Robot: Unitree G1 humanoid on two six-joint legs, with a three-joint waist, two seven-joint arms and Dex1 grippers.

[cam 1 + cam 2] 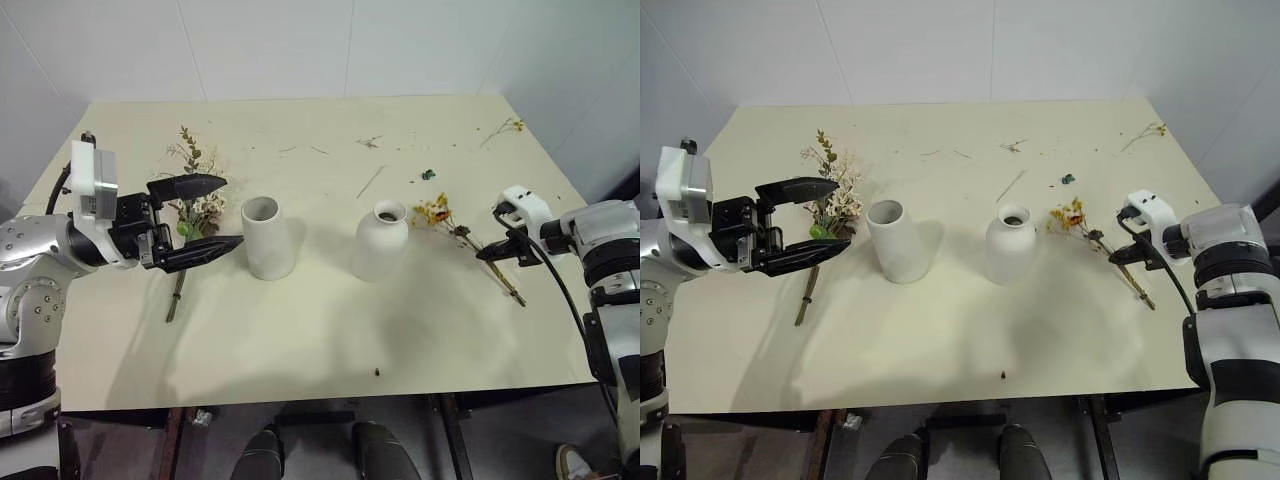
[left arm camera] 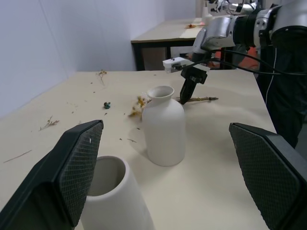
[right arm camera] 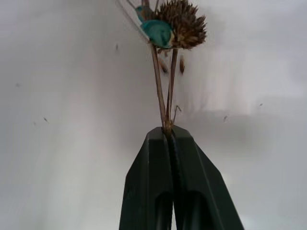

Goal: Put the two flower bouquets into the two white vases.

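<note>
Filling most of the scene, a pale cream table (image 1: pixel 330 330) is sitting in a corner of white panelled walls (image 1: pixel 300 45), with another table (image 2: pixel 165 33) standing further off in the room. Small twigs and scraps (image 1: pixel 372 142) are lying scattered over the far half of the tabletop.

Standing near the middle are the two white vases: the wide-mouthed cylinder vase (image 1: pixel 268 238) to the left and the narrow-necked bottle vase (image 1: pixel 381 242) to the right, apart from each other.

Lying left of the cylinder vase is the white flower bouquet (image 1: pixel 192 205), its stem pointing toward the near edge. The left gripper (image 1: pixel 200 220) is hovering over it with its fingers spread wide, holding nothing.

Lying right of the bottle vase is the yellow flower bouquet (image 1: pixel 440 213), flower heads close to the vase and thin brown stems running toward the near right. The right gripper (image 1: pixel 495 253) is clenching those stems, fingers pressed together around them.
</note>
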